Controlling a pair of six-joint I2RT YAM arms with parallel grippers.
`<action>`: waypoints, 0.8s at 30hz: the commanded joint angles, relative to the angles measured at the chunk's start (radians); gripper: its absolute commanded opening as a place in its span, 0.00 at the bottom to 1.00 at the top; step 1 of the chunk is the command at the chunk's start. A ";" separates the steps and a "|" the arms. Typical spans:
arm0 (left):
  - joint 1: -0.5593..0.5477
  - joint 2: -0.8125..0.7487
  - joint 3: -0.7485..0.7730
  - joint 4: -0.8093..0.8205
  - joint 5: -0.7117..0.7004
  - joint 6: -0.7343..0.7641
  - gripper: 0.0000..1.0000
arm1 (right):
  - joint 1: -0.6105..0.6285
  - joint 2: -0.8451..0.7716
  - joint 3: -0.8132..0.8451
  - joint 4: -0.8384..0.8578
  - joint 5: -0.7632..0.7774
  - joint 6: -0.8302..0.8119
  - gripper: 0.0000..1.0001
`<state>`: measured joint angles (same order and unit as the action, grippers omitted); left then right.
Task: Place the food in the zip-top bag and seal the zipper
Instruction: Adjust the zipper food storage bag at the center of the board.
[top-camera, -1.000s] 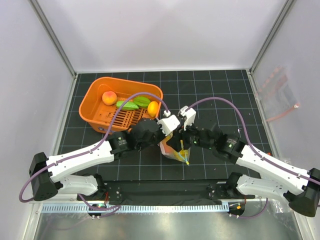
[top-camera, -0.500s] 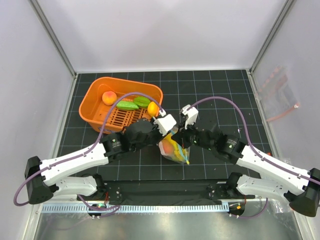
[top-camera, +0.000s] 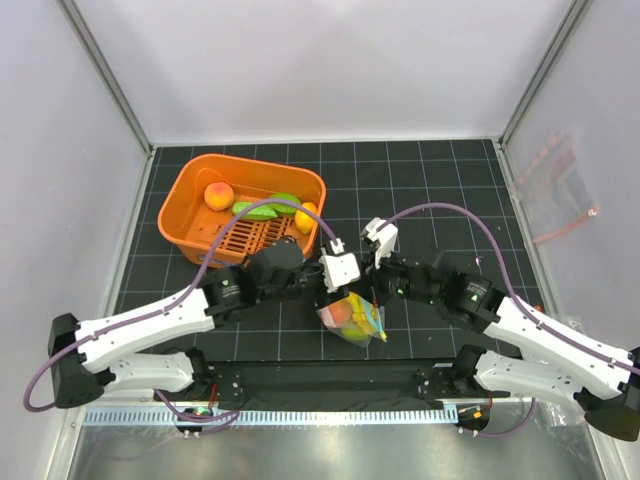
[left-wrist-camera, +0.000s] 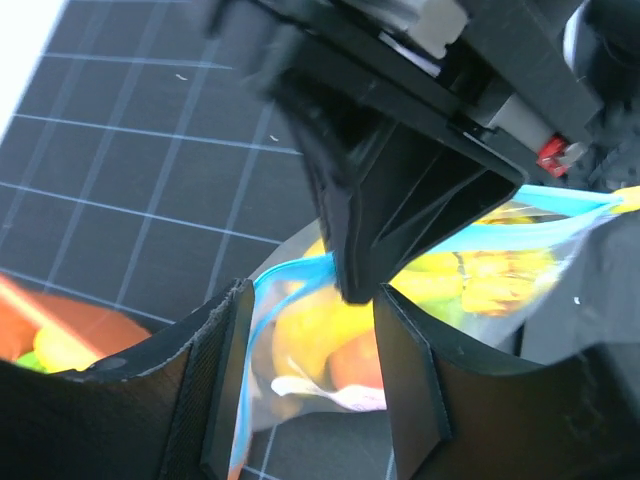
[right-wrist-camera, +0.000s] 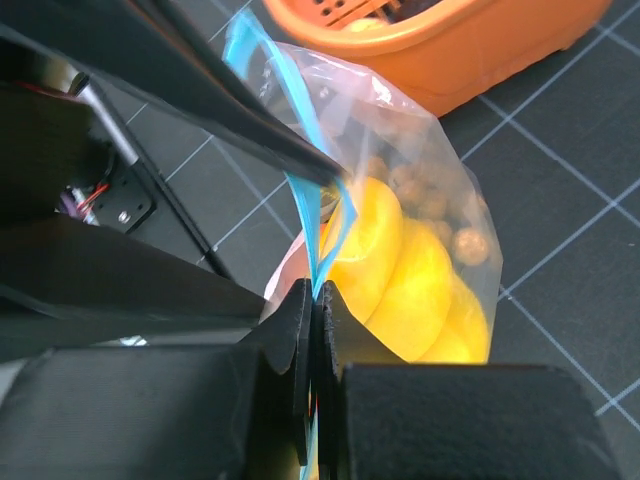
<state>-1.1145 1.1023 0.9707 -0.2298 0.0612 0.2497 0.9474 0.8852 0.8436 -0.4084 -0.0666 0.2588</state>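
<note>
Pinching the zipper, the right gripper is squeezed tight; the left gripper stands spread beside it. The zip-top bag, by the table's near edge, holds some food. A peach waits in the basket, so filling and zipping seem unfinished.

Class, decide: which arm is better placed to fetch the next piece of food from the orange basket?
Left. The left tool stands open, gripping nothing, on the side nearer the basket. The right tool is shut on the zipper of the zip-top bag.
</note>
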 joint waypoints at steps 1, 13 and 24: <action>-0.027 0.065 0.072 -0.069 0.051 0.049 0.54 | 0.008 -0.029 0.041 0.034 -0.088 -0.030 0.01; -0.030 -0.008 0.037 -0.052 -0.047 0.056 0.58 | 0.022 0.018 0.054 0.023 -0.156 -0.043 0.01; -0.071 0.002 0.069 -0.141 -0.086 0.068 0.68 | 0.056 0.001 0.052 0.029 -0.176 -0.064 0.01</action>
<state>-1.1793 1.0885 1.0008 -0.3313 0.0120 0.2974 0.9909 0.9054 0.8494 -0.4286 -0.2016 0.2089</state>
